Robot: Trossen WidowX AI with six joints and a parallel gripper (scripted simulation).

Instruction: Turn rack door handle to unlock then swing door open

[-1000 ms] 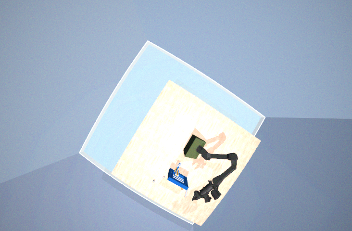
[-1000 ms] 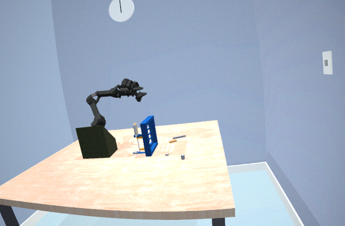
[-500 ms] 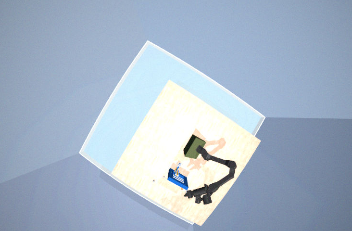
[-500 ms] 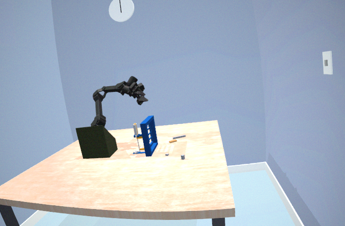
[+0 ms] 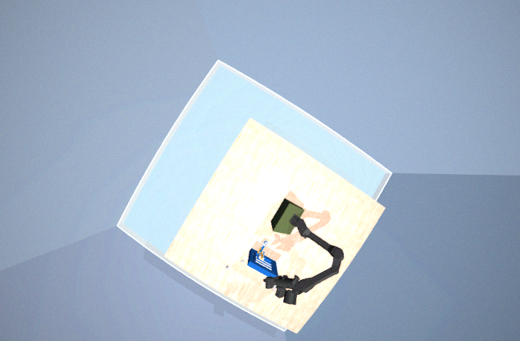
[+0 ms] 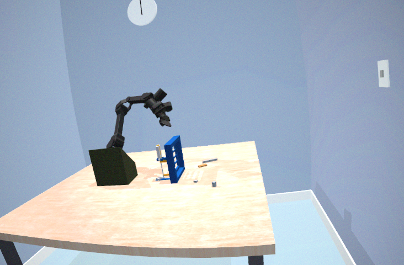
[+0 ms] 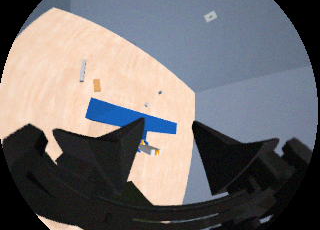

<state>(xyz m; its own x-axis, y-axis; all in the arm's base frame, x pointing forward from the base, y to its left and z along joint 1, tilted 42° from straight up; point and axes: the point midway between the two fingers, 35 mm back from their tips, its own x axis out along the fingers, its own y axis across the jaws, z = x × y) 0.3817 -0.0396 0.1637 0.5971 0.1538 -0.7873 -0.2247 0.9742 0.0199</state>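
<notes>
The blue rack frame (image 5: 261, 270) (image 6: 168, 162) (image 7: 112, 111) stands upright on the table (image 5: 212, 209) (image 6: 146, 215) (image 7: 45, 50). A barred blue panel shows inside it in the top and exterior views and looks in line with the frame. The grey upright handle (image 6: 158, 152) (image 7: 148, 149), with an orange top, stands on the frame's arm-base side above a thin rod and blue foot. How far it is turned is unclear. My gripper (image 6: 167, 124) (image 7: 168, 122) is open and empty, above and to one side of the frame, touching nothing. In the wrist view, the left finger partly covers the frame and the handle's surroundings.
A dark green pedestal (image 5: 285, 222) (image 6: 110, 167) carries the arm. Beyond the frame lie a grey bar (image 6: 210, 160) (image 7: 83, 70), an orange block (image 6: 202, 165) (image 7: 97, 85), a small grey cylinder (image 6: 214, 184) (image 7: 160, 92) and a smaller grey piece (image 6: 195, 181) (image 7: 146, 104).
</notes>
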